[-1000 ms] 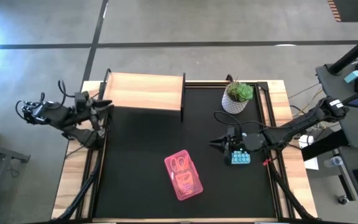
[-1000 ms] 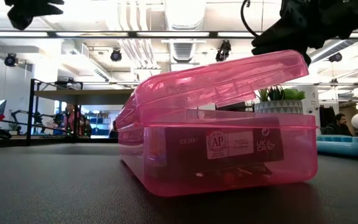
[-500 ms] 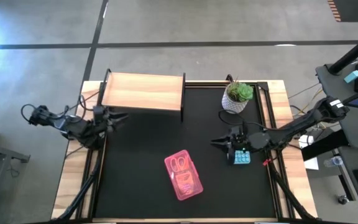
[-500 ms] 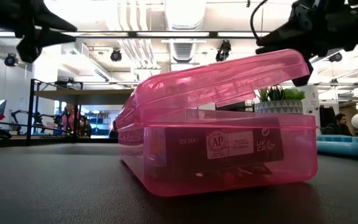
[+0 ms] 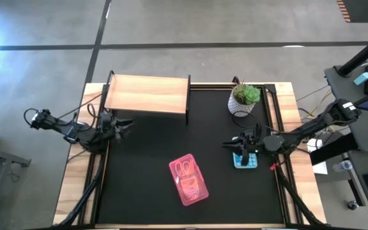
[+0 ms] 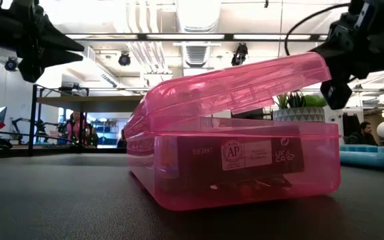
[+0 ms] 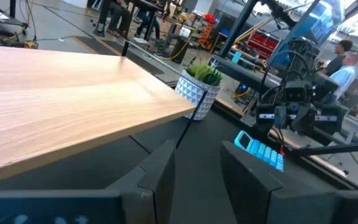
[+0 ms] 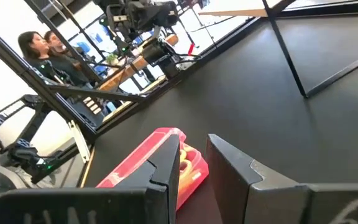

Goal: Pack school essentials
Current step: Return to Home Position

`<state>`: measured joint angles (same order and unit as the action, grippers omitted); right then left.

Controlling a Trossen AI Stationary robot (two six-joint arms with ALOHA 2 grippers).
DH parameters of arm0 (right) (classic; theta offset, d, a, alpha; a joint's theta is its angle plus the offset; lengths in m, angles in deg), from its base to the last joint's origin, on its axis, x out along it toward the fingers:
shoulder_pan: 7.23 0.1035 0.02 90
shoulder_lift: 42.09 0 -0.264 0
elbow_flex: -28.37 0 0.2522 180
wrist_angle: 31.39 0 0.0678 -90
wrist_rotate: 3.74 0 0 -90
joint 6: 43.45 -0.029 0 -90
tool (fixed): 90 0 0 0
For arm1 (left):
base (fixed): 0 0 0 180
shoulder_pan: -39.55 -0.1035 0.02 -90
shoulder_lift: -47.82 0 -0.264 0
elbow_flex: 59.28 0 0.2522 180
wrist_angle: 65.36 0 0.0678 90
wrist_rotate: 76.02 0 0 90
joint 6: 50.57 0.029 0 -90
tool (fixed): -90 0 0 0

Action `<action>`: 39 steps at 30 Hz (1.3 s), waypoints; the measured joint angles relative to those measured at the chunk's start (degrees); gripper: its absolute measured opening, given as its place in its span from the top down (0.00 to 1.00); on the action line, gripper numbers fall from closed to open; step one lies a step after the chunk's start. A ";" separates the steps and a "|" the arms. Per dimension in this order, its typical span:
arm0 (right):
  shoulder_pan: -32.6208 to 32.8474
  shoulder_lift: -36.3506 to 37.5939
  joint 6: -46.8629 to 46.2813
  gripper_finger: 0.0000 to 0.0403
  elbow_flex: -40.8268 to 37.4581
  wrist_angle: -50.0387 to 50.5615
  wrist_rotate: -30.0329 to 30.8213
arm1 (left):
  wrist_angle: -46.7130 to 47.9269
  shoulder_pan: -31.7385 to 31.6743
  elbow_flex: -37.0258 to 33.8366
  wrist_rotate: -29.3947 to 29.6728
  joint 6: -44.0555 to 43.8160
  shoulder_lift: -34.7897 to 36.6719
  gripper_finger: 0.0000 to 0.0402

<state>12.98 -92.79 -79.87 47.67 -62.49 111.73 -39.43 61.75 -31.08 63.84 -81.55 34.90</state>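
Note:
A pink see-through case (image 5: 188,180) sits flat on the black mat near the table's front middle. Its lid (image 6: 239,83) stands ajar, tilted up on the side toward the right edge. Scissor loops (image 5: 183,168) show through the lid, and something yellow (image 8: 190,159) shows at the gap. My left gripper (image 5: 125,122) hovers open at the table's left edge, beside the wooden shelf, with nothing between its fingers (image 7: 160,171). My right gripper (image 5: 230,145) hovers open to the right of the case, pointing toward it, holding nothing.
A wooden shelf (image 5: 147,93) stands at the far left of the mat. A potted green plant (image 5: 243,99) stands at the far right. A teal calculator (image 5: 246,160) lies under my right arm. People stand in the room beyond the table.
Both grippers have come down. My left one has sunk, though still well above the table's left edge, and shifted toward the near edge. My right one has sunk and drawn back a little toward the right edge. The case has not moved.

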 joint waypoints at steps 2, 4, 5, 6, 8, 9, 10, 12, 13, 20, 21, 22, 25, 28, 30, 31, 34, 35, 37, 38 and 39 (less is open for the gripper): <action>0.00 2.48 -0.02 0.83 -1.46 -0.08 0.04 | 0.49 0.00 0.00 0.02 0.26 0.13 0.72; 0.00 5.29 -0.04 0.83 -3.10 -0.09 0.04 | 0.47 0.00 0.00 0.04 0.28 0.09 0.72; 0.00 6.61 -0.21 0.83 -3.84 -0.09 0.07 | 0.49 0.00 0.00 0.06 0.28 0.09 0.72; 0.00 7.95 -0.32 0.83 -4.44 -0.07 0.11 | 0.53 0.00 0.00 0.05 0.28 0.05 0.72; 0.00 10.28 -0.32 0.83 -4.86 0.55 0.22 | 0.79 0.00 0.00 0.09 0.30 -0.09 0.72; 0.00 11.32 -0.07 0.83 -4.86 1.48 0.24 | 0.86 0.01 0.00 0.08 0.30 -0.16 0.72; 0.00 12.27 0.35 0.83 -4.86 2.51 0.24 | 0.86 0.02 0.00 0.09 0.30 -0.21 0.72; 0.00 13.92 1.66 0.83 -4.86 4.01 0.22 | 0.84 0.02 0.00 0.09 0.30 -0.40 0.72; 0.00 14.78 2.30 0.83 -4.86 4.76 0.22 | 0.86 0.02 0.00 0.09 0.30 -0.56 0.72; 0.00 20.86 7.84 0.83 -4.88 7.89 0.22 | 0.84 0.02 0.00 0.09 0.26 -1.34 0.72; 0.00 21.72 8.79 0.83 -4.88 8.51 0.20 | 0.82 0.02 0.00 0.09 0.26 -1.42 0.72; 0.00 22.43 9.59 0.83 -4.88 9.18 0.19 | 0.80 0.02 0.00 0.09 0.24 -1.57 0.72; 0.00 24.06 11.31 0.83 -4.88 12.07 -0.18 | 0.80 0.02 0.00 0.09 0.24 -1.66 0.72; 0.00 25.08 11.53 0.83 -4.88 14.85 -2.09 | 0.80 0.02 0.00 0.09 0.21 -1.66 0.72; 0.00 25.43 11.54 0.83 -4.88 15.15 -4.75 | 0.77 0.02 0.00 0.09 0.19 -1.66 0.72; 0.00 25.63 11.58 0.83 -4.90 15.14 -6.27 | 0.77 0.02 0.00 0.09 0.19 -1.66 0.72; 0.02 25.81 12.05 0.83 -4.90 15.02 -8.02 | 0.77 0.02 0.00 0.09 0.14 -1.66 0.72; 0.02 25.80 12.06 0.83 -4.90 15.05 -8.00 | 0.77 0.02 0.00 0.09 0.12 -1.66 0.72; 0.00 25.80 11.93 0.83 -4.90 15.06 -7.93 | 0.77 0.02 0.00 0.09 0.11 -1.66 0.72; 0.00 25.80 11.56 0.83 -4.90 15.06 -7.93 | 0.77 0.01 0.00 0.09 0.11 -1.66 0.72; 0.00 25.80 10.76 0.83 -4.90 15.06 -7.93 | 0.77 0.00 0.00 0.09 0.11 -1.66 0.72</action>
<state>12.98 -66.99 -69.11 42.77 -47.43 103.80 -38.65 61.75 -31.08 63.93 -81.44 33.23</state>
